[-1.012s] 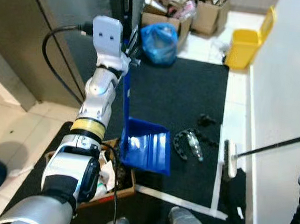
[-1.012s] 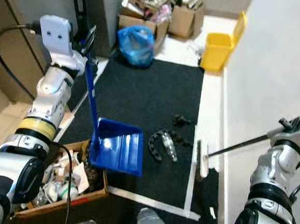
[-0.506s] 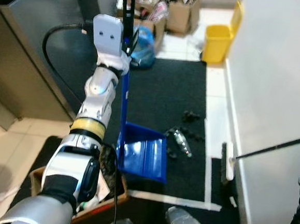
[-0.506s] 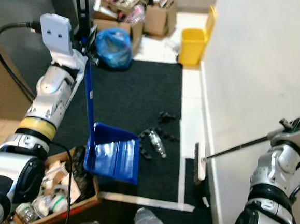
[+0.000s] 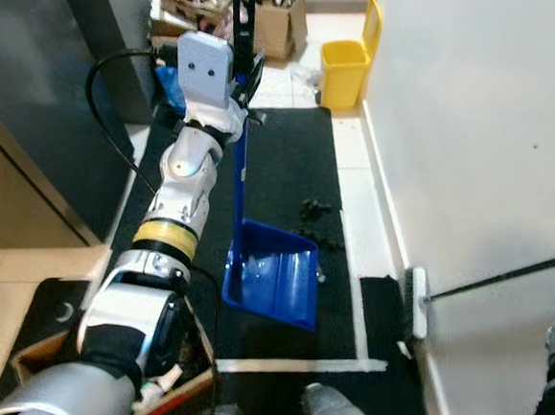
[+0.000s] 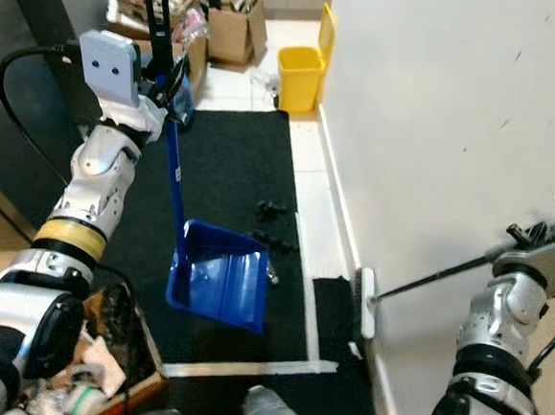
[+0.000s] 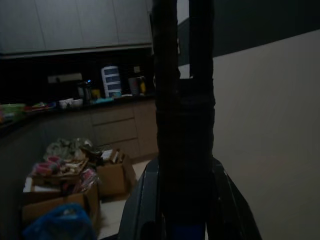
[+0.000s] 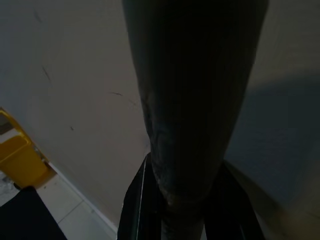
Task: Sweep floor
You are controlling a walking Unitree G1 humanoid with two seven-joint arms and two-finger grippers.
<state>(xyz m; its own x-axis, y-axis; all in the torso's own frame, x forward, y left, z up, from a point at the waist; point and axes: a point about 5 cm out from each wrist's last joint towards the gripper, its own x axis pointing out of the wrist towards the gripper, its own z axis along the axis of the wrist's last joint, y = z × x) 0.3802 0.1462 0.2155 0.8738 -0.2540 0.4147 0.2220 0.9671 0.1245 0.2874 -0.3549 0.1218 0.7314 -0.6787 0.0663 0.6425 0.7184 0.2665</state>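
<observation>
Two tools in hand: our left end effector (image 6: 163,69) stays clamped on the blue dustpan (image 6: 218,285), now nearer the dark debris (image 6: 270,210) on the mat, our right end effector's fingers unclear, broom head (image 6: 365,302) now at the wall, debris unswept.

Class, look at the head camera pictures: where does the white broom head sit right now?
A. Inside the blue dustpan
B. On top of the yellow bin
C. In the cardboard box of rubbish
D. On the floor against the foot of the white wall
D: the white broom head lies low at the base of the white wall, well apart from the blue plastic dustpan on the black mat.
</observation>
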